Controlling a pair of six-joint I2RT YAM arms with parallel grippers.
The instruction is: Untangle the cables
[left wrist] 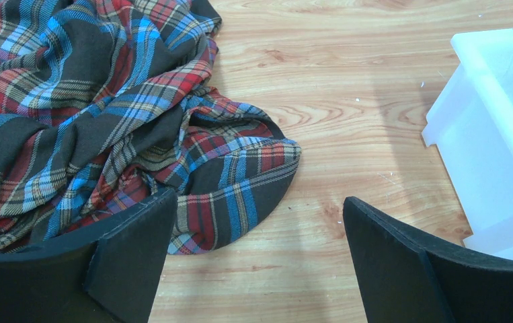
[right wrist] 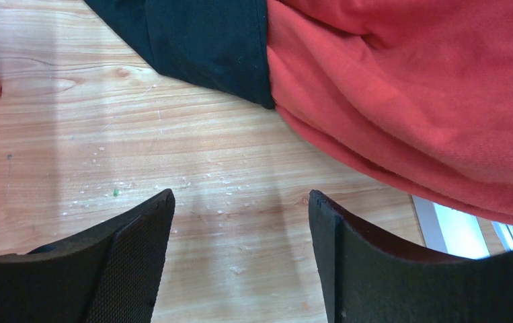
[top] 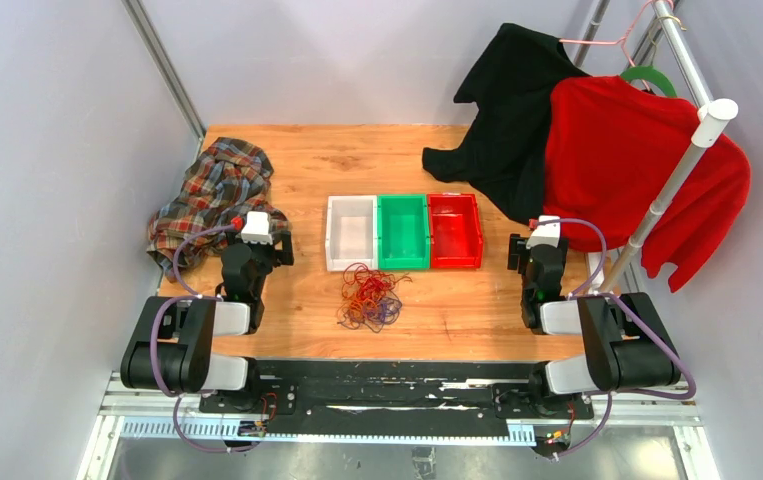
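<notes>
The cables point(top: 368, 297) lie in one tangled heap of red, orange-yellow and purple strands on the wooden table, just in front of the bins. Neither wrist view shows them. My left gripper point(top: 257, 232) hovers to the left of the heap, beside the plaid cloth; in its wrist view the gripper point(left wrist: 259, 232) is open over bare wood. My right gripper point(top: 537, 240) hovers well to the right of the heap, and in its own wrist view the right gripper point(right wrist: 240, 225) is open with nothing between the fingers.
A white bin point(top: 336, 235), a green bin point(top: 424, 232) and a red bin point(top: 477, 230) stand side by side behind the heap. A plaid shirt point(top: 212, 195) lies at the left. A black garment point(top: 507, 110) and a red sweater point(top: 627, 170) hang on a rack point(top: 672, 185) at the right.
</notes>
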